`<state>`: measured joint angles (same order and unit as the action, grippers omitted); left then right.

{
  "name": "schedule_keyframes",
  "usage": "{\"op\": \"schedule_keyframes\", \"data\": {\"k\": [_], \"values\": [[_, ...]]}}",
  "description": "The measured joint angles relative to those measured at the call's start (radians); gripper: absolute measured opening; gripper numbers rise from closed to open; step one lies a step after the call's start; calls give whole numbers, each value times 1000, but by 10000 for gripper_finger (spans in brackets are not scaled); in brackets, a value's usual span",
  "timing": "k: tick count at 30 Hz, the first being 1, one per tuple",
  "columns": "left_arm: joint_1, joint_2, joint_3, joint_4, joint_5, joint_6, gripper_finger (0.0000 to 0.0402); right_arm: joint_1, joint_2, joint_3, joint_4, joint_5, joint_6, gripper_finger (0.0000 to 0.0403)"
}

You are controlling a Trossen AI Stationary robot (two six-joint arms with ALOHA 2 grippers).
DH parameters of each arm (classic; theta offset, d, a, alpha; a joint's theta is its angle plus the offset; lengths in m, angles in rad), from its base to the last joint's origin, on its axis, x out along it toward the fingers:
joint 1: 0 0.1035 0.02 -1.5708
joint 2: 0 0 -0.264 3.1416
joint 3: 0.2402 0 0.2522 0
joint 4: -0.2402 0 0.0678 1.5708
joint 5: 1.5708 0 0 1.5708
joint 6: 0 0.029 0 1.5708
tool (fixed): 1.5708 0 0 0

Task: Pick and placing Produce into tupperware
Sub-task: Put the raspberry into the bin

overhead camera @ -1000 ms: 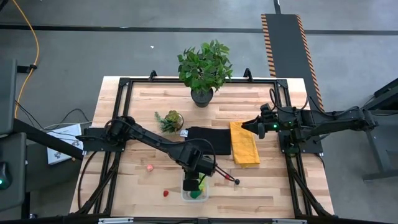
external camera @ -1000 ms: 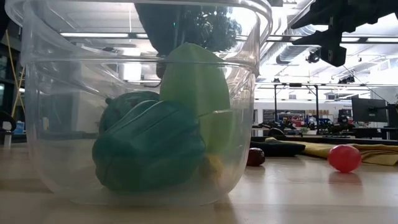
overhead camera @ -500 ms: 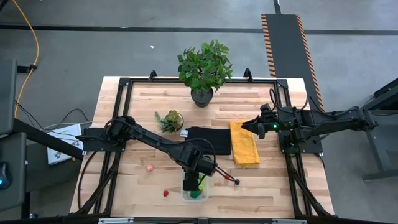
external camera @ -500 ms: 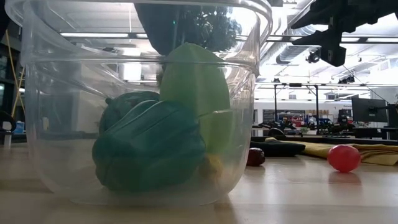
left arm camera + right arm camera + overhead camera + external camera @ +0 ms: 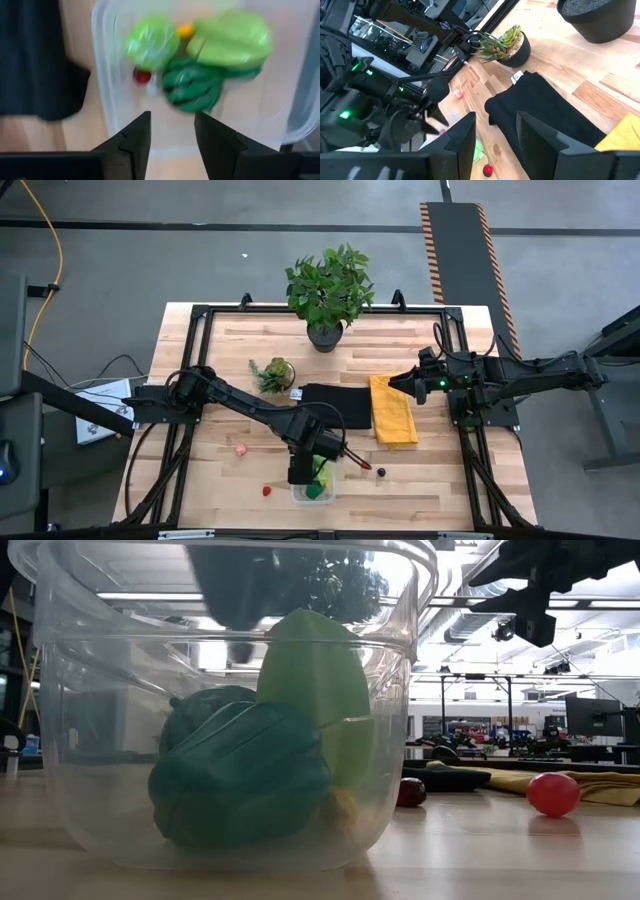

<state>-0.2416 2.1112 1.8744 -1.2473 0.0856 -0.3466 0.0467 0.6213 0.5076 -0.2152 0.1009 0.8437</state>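
The left arm reaches from the table's left edge diagonally toward the near middle, its wrist bent down so the left gripper (image 5: 300,468) hangs just above the tupperware (image 5: 312,490) at the table's front edge. In the left wrist view its fingers (image 5: 131,140) stand apart with nothing between them, released, looking down into the clear tub (image 5: 110,100).

Inside the tub, below and ahead of the open jaws, lie a dark green ribbed piece (image 5: 192,90), a lime-green round piece (image 5: 151,42), a larger lime-green piece (image 5: 232,40), a small yellow piece (image 5: 185,31) and a small red one (image 5: 142,76); none touches the fingers. The low view shows the green piece (image 5: 240,775) and the lime piece (image 5: 312,670) piled against each other on the tub's floor.

Loose produce lies on the wood: a pink piece (image 5: 240,448) to the left of the tub, a red piece (image 5: 267,491) just beside its left wall, and to its right a small red piece (image 5: 364,465) and a dark piece (image 5: 381,472), near each other.

The right arm waits, stretched in from the right edge, with the right gripper (image 5: 398,383) held above the table beside the yellow cloth (image 5: 393,412); its fingers (image 5: 462,137) are parted and empty. A black cloth (image 5: 335,404) lies touching the yellow one.
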Motion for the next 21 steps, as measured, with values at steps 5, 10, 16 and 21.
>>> {"op": "schedule_keyframes", "data": {"k": [5, 10, 16, 21], "values": [[3, 0, 0, -69, 30, 8, 111, 0, 0, 0, -6, 0, -9, 133], [25, -14, 35, -115, 47, 10, 72, 0, 0, 0, -6, 0, -15, 133], [70, -46, 119, -166, 35, 17, 24, 0, 0, 0, -11, 0, -15, 133], [100, -81, 158, -213, 33, 32, 4, 0, 0, 0, -13, 0, -15, 133]]}}
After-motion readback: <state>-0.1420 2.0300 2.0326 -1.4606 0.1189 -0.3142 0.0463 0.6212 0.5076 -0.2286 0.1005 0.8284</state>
